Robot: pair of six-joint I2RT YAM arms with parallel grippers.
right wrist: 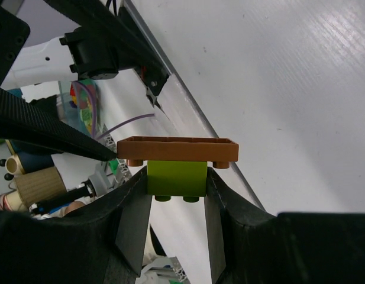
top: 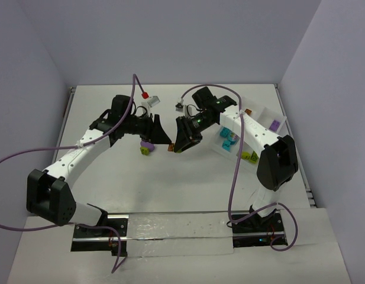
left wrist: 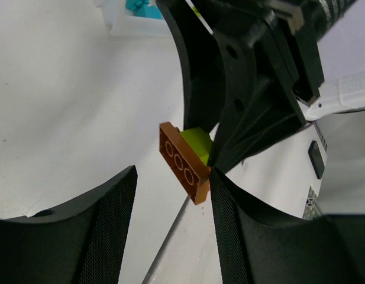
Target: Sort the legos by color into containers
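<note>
The lime green brick [right wrist: 176, 177], with an orange plate [right wrist: 177, 151] stuck on it, is held over the middle of the table [top: 170, 189], clamped between the right gripper's [right wrist: 177, 188] 2 fingers. The left gripper [left wrist: 173, 176] faces it with jaws apart astride the plate, 1 finger touching the plate's end. A purple-and-lime clump [top: 145, 148] lies just beside them. The tray [top: 262, 115] sits under the right arm, near the table's right edge. Both grippers meet well away from every edge.
</note>
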